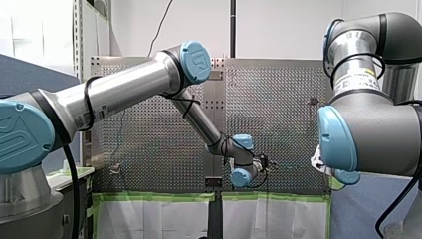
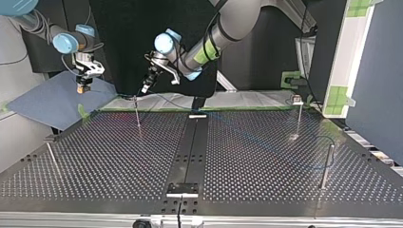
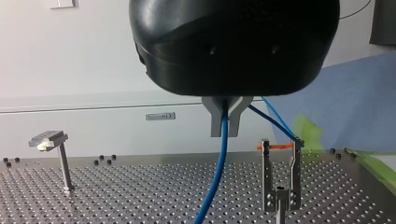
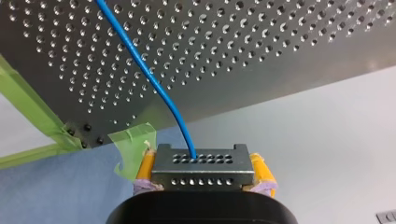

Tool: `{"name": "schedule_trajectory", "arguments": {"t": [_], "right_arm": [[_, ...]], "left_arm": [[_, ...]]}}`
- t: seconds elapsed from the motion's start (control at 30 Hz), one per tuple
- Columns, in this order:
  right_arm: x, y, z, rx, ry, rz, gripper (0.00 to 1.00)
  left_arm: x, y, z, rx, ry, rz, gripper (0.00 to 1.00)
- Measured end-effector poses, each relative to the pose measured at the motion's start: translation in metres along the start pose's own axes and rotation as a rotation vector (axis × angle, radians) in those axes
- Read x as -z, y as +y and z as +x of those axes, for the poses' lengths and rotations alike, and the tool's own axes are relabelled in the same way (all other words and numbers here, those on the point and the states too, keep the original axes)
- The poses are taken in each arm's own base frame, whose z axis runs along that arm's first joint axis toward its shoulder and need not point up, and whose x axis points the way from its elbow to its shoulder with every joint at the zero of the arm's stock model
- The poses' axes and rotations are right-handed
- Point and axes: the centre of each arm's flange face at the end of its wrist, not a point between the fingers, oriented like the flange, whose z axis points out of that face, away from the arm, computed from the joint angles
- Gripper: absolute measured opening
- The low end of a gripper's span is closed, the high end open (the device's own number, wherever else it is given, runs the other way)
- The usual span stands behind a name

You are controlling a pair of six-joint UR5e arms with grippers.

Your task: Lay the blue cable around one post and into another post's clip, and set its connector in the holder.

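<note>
Cable (image 3: 218, 170) hangs near-vertical from the pinching left gripper (image 3: 225, 133) beside the clip post (image 3: 280, 189); right gripper (image 4: 203, 161) clamps its connector (image 4: 201, 176).

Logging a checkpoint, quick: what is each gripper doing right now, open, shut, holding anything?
Left gripper: jaws shut on the blue cable.
Right gripper: jaws shut on the connector.

Blue cable (image 4: 138, 58), green tape (image 4: 28, 98), perforated table (image 4: 257, 42)
</note>
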Motion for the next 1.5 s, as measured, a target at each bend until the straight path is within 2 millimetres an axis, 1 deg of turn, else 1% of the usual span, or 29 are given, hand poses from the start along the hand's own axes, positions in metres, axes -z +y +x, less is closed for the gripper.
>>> {"name": "schedule_trajectory", "arguments": {"t": [0.23, 0.47, 0.57, 0.77, 0.93, 1.07, 1.27, 1.5], "right_arm": [[-0.014, -0.003, 0.009, 0.0, -0.02, 0.048, 0.0], [-0.016, -0.009, 0.008, -0.002, -0.041, 0.105, 0.0], [-0.015, -0.01, 0.007, -0.002, -0.06, 0.127, 0.0], [-0.011, -0.013, 0.002, 0.011, -0.103, 0.149, 0.0], [-0.009, -0.012, 0.001, 0.019, -0.113, 0.142, 0.0], [-0.008, -0.012, 0.0, 0.023, -0.119, 0.138, 0.0], [-0.008, -0.009, 0.0, 0.041, -0.122, 0.121, 0.0], [-0.007, -0.002, 0.002, 0.052, -0.125, 0.099, 0.0]], "left_arm": [[0.0, 0.002, 0.001, 0.001, 0.004, -0.011, 0.0], [-0.002, 0.009, 0.002, 0.011, 0.011, -0.022, 0.0], [-0.001, 0.009, 0.003, 0.01, 0.017, -0.02, 0.0], [0.009, 0.003, 0.009, 0.002, 0.041, -0.005, 0.0], [0.021, 0.004, 0.018, -0.006, 0.071, 0.003, 0.0], [0.026, 0.006, 0.022, -0.009, 0.086, 0.002, 0.0], [0.024, 0.006, 0.02, -0.026, 0.086, 0.004, 0.0], [0.016, 0.003, 0.01, -0.038, 0.074, 0.007, 0.0]]}}
